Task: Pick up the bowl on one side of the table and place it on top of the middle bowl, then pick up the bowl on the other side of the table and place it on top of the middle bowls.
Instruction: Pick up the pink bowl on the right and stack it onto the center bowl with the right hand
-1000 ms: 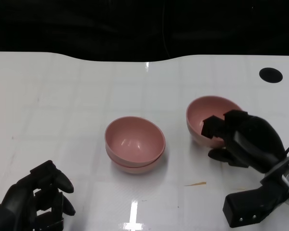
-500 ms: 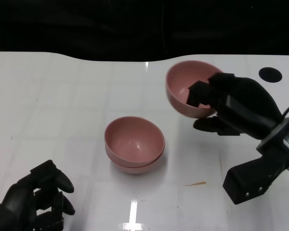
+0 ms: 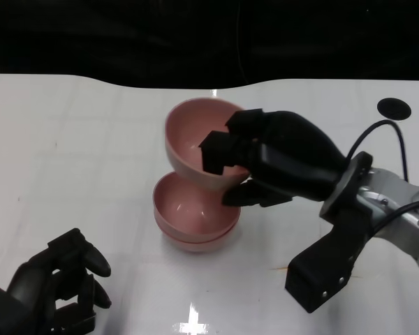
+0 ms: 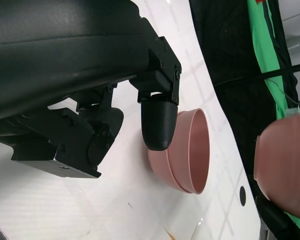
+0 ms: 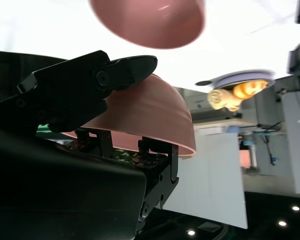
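Two pink bowls sit nested as a stack (image 3: pixel 195 218) in the middle of the white table (image 3: pixel 77 139); the stack (image 4: pixel 187 152) (image 5: pixel 150 22) shows in both wrist views. My right hand (image 3: pixel 276 160) grips a third pink bowl (image 3: pixel 199 143) by its rim, tilted, in the air just above and behind the stack. That held bowl (image 5: pixel 140 117) is in the middle of the right wrist view, and it (image 4: pixel 285 165) shows at the edge of the left wrist view. My left hand (image 3: pixel 52 289) rests near the table's front left with its fingers curled in, holding nothing.
A round black hole (image 3: pixel 392 108) lies in the table at the far right. A small tan sliver (image 3: pixel 278 268) lies on the table in front of the stack. The table's far edge meets a dark background.
My right hand has lifted the bowl off the table's right side and carried it left, to above the stack. The left hand has barely moved.
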You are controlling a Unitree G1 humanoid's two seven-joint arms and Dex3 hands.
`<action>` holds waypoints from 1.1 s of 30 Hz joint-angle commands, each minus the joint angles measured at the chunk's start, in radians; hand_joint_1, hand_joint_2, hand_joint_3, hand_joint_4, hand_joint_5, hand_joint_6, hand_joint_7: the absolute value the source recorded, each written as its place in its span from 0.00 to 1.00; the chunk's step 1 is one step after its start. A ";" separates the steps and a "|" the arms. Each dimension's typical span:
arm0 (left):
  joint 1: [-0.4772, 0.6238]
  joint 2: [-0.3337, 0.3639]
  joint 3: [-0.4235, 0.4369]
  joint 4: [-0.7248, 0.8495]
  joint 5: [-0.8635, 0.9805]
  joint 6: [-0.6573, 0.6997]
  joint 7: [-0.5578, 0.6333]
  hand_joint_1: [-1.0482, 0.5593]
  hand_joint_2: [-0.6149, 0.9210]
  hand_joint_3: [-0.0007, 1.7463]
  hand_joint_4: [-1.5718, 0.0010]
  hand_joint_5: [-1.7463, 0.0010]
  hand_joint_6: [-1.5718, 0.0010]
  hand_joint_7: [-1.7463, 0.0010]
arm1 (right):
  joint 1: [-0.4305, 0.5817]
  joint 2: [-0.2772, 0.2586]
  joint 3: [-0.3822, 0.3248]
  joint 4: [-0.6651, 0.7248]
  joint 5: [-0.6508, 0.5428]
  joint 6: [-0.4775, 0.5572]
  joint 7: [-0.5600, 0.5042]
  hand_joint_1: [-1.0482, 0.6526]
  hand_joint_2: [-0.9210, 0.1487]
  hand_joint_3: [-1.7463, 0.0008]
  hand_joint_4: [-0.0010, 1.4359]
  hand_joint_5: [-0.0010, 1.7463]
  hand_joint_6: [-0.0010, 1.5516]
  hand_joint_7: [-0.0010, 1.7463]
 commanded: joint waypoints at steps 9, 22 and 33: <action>0.020 -0.006 -0.017 -0.047 0.012 0.035 0.045 0.88 0.94 0.61 0.55 0.00 0.65 0.00 | -0.032 0.046 0.038 0.073 -0.029 -0.035 -0.001 0.55 0.32 0.56 0.63 1.00 0.42 1.00; 0.022 0.003 -0.013 -0.037 -0.003 0.025 0.031 0.88 1.00 0.51 0.57 0.00 0.67 0.00 | -0.086 0.097 0.069 0.285 -0.053 -0.039 -0.055 0.54 0.25 0.63 0.59 1.00 0.39 1.00; 0.023 -0.001 -0.017 -0.044 -0.001 0.038 0.036 0.86 0.99 0.50 0.57 0.00 0.67 0.00 | -0.146 0.136 0.119 0.443 -0.092 -0.029 -0.134 0.51 0.16 0.72 0.58 1.00 0.38 1.00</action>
